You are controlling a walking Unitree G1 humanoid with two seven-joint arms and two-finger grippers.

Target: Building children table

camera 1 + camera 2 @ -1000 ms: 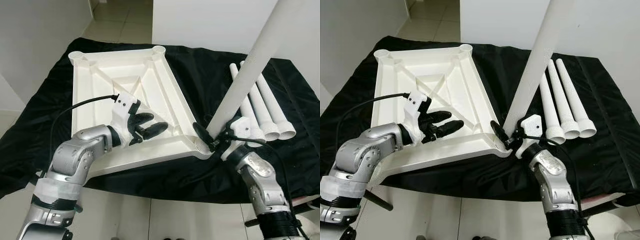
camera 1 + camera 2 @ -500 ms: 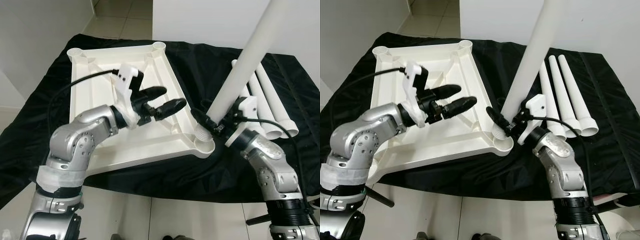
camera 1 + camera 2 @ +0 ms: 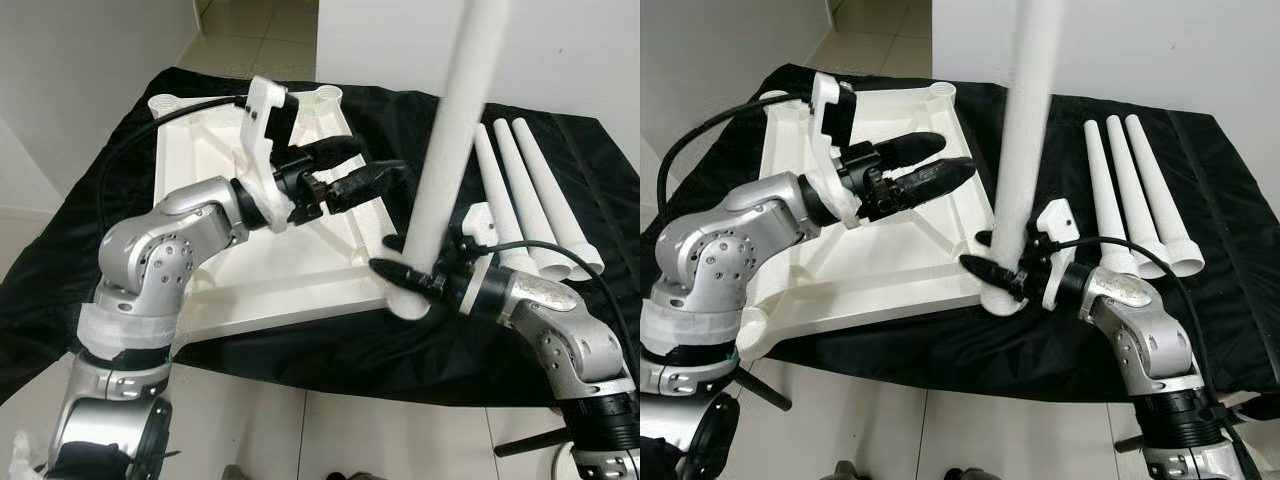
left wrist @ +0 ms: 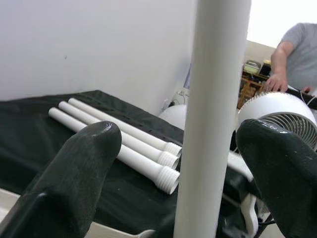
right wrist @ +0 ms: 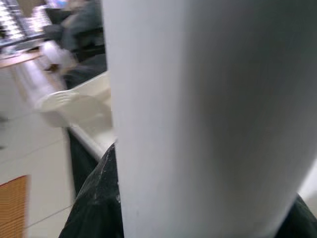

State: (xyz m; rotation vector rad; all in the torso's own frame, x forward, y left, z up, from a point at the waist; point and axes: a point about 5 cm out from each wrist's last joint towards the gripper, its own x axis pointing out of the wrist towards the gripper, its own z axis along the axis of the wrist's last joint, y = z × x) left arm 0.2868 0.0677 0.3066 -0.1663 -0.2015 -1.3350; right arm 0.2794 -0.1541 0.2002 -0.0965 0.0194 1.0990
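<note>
Fingers of the right gripper (image 3: pixel 408 275) pinch a tall white plastic leg (image 3: pixel 452 140) at the upturned white tabletop's (image 3: pixel 260 275) corner socket (near edge); left gripper (image 3: pixel 352 170), spread, faces it, apart.

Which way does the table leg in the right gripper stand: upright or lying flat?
Upright: the leg rises steeply near the tabletop's corner socket, held low by the right gripper.
</note>
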